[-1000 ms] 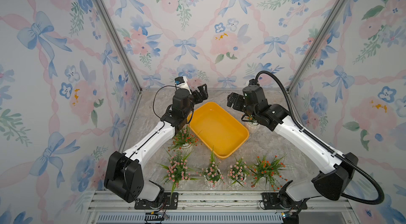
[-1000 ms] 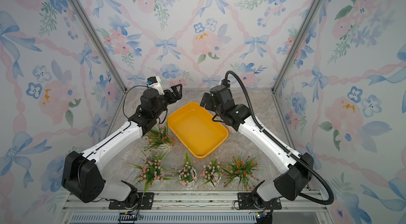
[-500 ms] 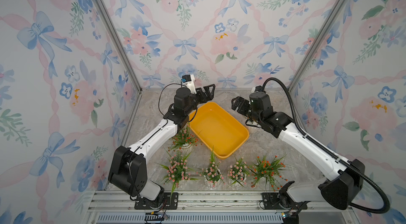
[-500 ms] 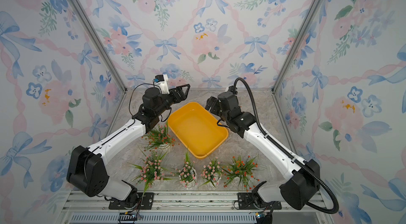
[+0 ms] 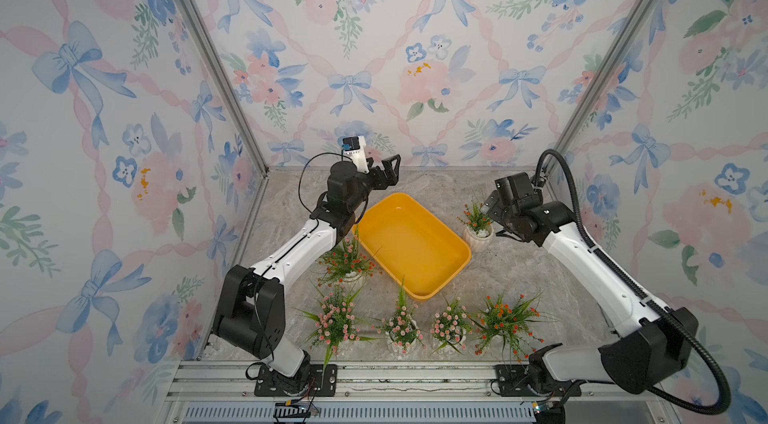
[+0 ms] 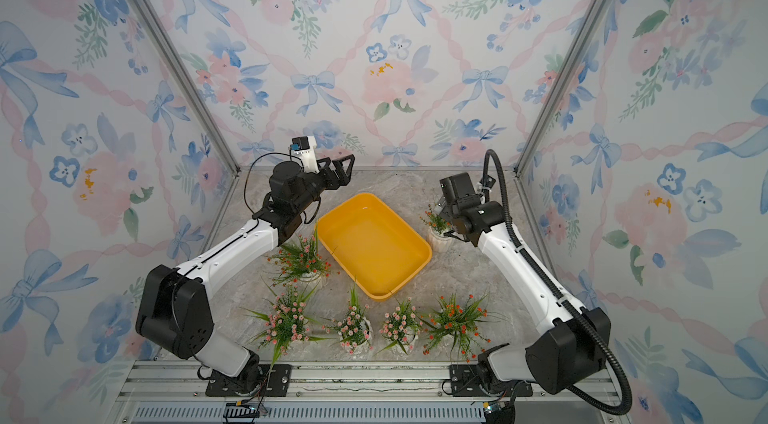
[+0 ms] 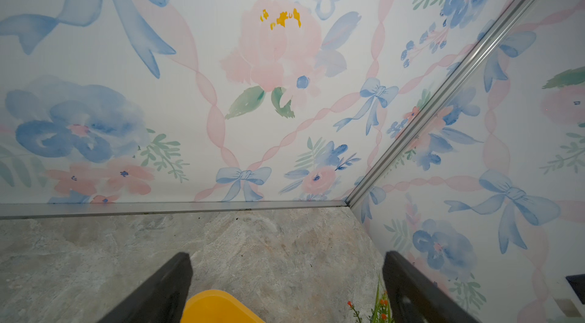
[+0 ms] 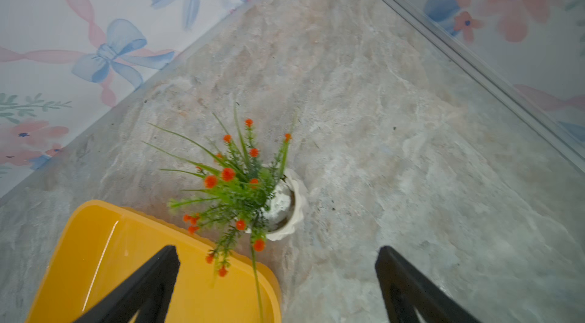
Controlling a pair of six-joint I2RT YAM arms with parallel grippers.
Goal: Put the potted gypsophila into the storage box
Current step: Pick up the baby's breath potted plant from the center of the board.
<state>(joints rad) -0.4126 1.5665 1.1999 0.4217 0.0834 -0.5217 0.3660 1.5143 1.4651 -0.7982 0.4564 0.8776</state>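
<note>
Storage box (image 5: 411,243) diagonal mid-table (image 5: 519,276), yellow-orange, long axis far-left to near-right; same in both top views. All six potted gypsophila standing on the table, outside the box.

- far-right orange-red pot (image 5: 478,237): just beside the box's right long side, toward its near end.
- left orange-red pot (image 5: 347,264): just beside the left long side, leaves reaching the rim. Can't tell if pot and box touch.
- near row, left to right: three pink pots (image 5: 336,318) (image 5: 401,324) (image 5: 451,324), then near orange-red pot (image 5: 505,320). Middle two just off the box's near corner.

Up over the box's far-left corner: left arm (image 5: 299,247), left jaws wide apart, gripping nothing, aimed at the far wall. Left wrist view: both fingers (image 7: 171,286) spread, box corner (image 7: 218,305) low between them.

Bent over the far-right pot: right arm (image 5: 590,260), right jaws mostly hidden under the wrist in both top views. Right wrist view: fingers (image 8: 152,283) well apart, nothing clamped; that pot (image 8: 296,201) upright ahead of them, clear of both, sprigs hanging over the box (image 8: 95,258) rim.
</note>
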